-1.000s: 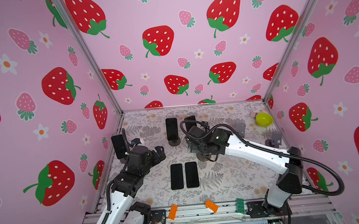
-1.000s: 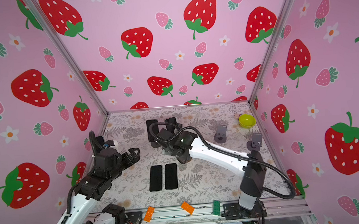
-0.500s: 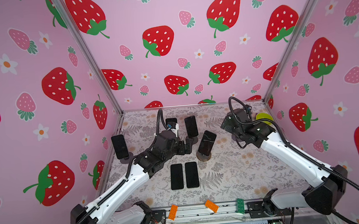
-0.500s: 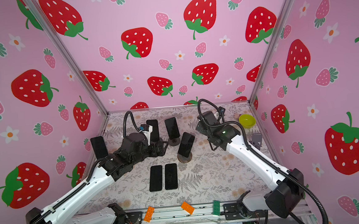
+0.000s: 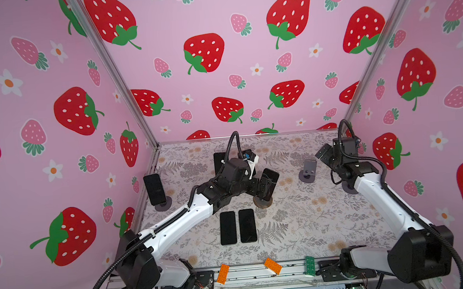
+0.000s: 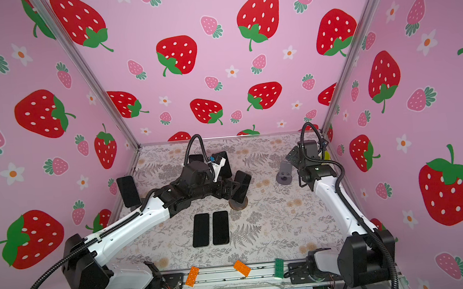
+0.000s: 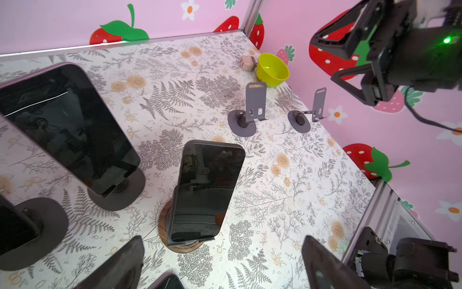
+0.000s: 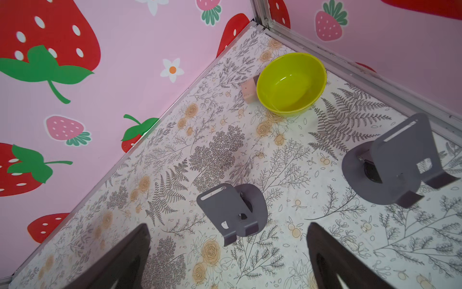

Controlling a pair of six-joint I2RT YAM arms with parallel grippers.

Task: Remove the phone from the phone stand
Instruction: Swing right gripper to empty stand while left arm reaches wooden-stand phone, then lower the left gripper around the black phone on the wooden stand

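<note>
A dark phone [image 7: 207, 190] leans in a phone stand with a round wooden base [image 7: 185, 246], near the middle of the floral table in both top views [image 5: 270, 182] [image 6: 241, 186]. My left gripper [image 7: 222, 267] is open just short of it, one finger [image 7: 120, 265] on each side and nothing between them. In a top view the left gripper [image 5: 259, 187] sits right against the phone's left side. My right gripper [image 5: 324, 155] [image 8: 226, 260] hangs open and empty at the back right, above an empty grey stand [image 8: 232, 212].
More phones stand on grey stands at the left [image 5: 154, 189] and back [image 5: 220, 163]. Two phones [image 5: 228, 227] [image 5: 247, 225] lie flat in front. A second empty stand [image 8: 400, 170], a yellow bowl [image 8: 291, 83] and a small pink cube [image 8: 250, 91] are back right. Bricks [image 5: 223, 274] lie on the front rail.
The right arm has pulled back from the middle to the back right corner with its jaws opening. The left arm has stretched from the left wall to the phone on the wooden-base stand.
</note>
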